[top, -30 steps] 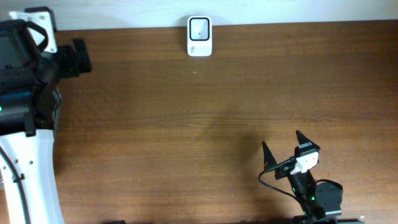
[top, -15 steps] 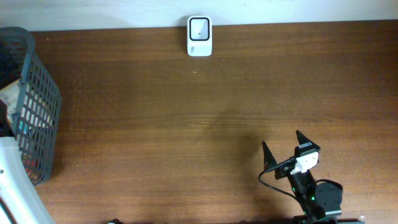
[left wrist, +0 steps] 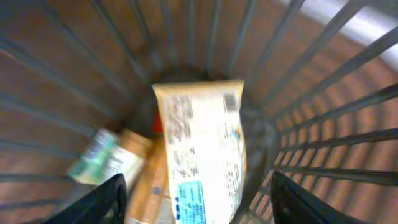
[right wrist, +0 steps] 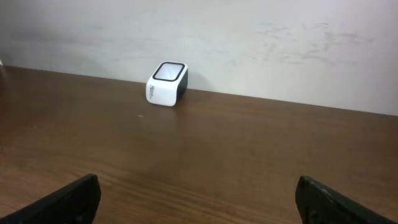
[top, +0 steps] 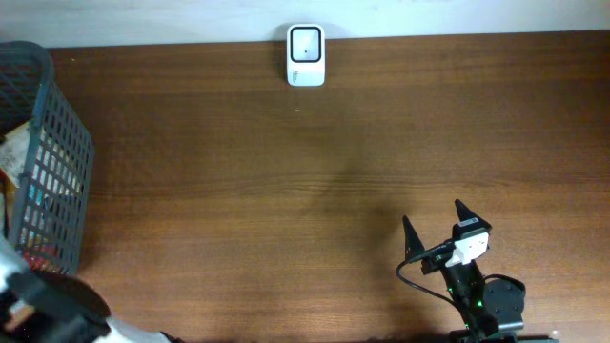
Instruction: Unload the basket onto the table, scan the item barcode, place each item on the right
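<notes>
A cream packet (left wrist: 202,155) with a small barcode near its top right corner and a blue label lies inside the grey wire basket (left wrist: 323,106). My left gripper (left wrist: 196,200) hangs over it, open, one finger on each side and neither touching the packet. From overhead the basket (top: 57,143) and part of the left arm (top: 52,310) show. The white and black scanner (top: 306,55) stands at the table's far edge and shows as the scanner (right wrist: 166,84) in the right wrist view. My right gripper (top: 432,215) rests open and empty at the near right, its jaws wide (right wrist: 199,196).
Beside the packet lie a brown box (left wrist: 146,168) and a green and white pack (left wrist: 99,160). The basket's bars close in on all sides of the left gripper. A pale wall (right wrist: 249,43) rises behind the scanner.
The left arm has swung from over the basket's top to the lower left corner, uncovering the basket in the overhead view. The right arm has not moved.
</notes>
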Action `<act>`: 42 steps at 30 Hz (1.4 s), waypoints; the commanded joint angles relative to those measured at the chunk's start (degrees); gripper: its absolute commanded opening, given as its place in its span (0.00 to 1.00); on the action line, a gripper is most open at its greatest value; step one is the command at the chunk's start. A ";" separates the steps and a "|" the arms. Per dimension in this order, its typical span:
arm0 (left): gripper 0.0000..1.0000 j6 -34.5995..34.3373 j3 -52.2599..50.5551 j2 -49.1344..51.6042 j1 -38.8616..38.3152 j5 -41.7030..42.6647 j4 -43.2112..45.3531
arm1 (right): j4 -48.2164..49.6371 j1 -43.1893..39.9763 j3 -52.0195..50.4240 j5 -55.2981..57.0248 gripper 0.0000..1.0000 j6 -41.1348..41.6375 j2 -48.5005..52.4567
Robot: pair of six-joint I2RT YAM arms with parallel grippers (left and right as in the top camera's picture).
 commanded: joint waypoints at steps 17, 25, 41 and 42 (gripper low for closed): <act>0.75 -5.33 0.24 26.21 0.26 2.51 5.97 | -0.42 0.31 -0.31 0.96 0.99 0.24 -0.22; 0.01 -5.35 3.26 24.96 0.11 4.07 3.93 | -0.42 0.31 -0.31 0.94 0.99 0.24 -0.22; 0.00 -6.23 8.20 -21.05 -15.02 4.02 -8.90 | -0.42 0.31 -0.31 0.94 0.99 0.24 -0.22; 0.00 -6.25 7.93 -20.87 -18.34 4.09 -11.15 | -0.42 0.31 -0.31 0.96 0.99 0.24 -0.22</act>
